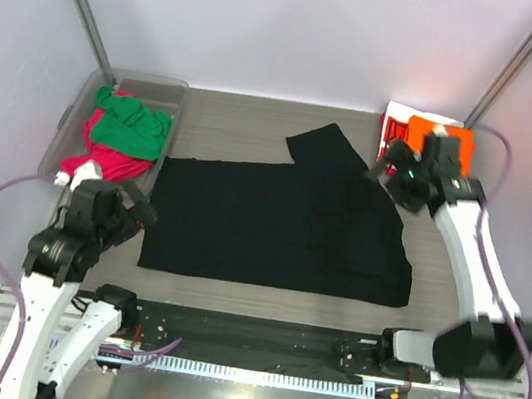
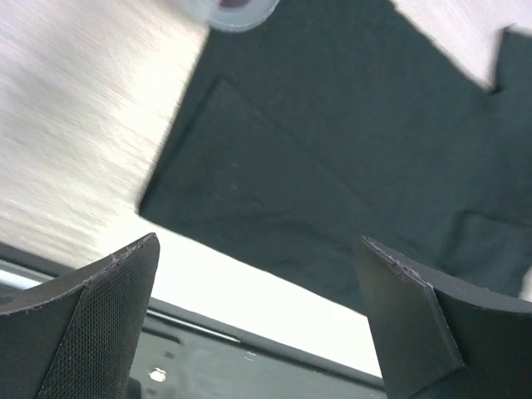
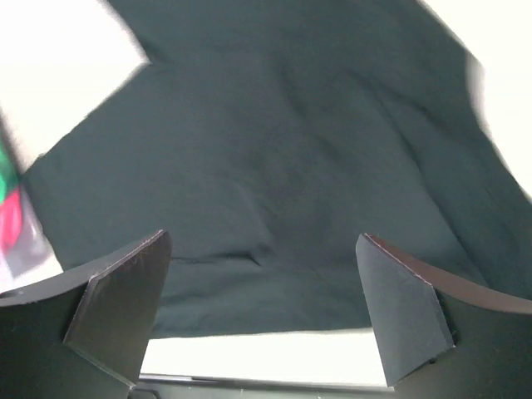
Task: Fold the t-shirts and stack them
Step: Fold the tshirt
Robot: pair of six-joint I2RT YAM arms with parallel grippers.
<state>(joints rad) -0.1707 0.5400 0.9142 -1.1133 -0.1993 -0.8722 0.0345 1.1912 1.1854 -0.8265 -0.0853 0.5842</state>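
Nearest the arm bases, the black t-shirt [image 1: 282, 227] lies spread flat on the wooden table [image 1: 238, 119]. Its long near edge runs along the front of the table, and one sleeve sticks out toward the far side.

The left claw [image 1: 133, 207] hangs at the shirt's left edge. In the left wrist view its two fingers stand well apart [image 2: 258, 249] with nothing between them. The shirt's corner [image 2: 332, 150] shows below, with a folded flap lying on it.

The right claw [image 1: 384, 168] hovers farther back, over the shirt's far right part beside the sleeve. Its fingers are also spread wide and hold nothing [image 3: 262, 241], and black cloth [image 3: 274, 150] fills the view under them.

At the far left stands a clear bin [image 1: 143, 84]. A green t-shirt [image 1: 131, 128] is bunched in it, with a magenta t-shirt [image 1: 99, 165] at its near end.

In the far right corner a folded orange t-shirt [image 1: 448, 139] rests on a red-and-white t-shirt [image 1: 394, 124], just behind the right arm's wrist.
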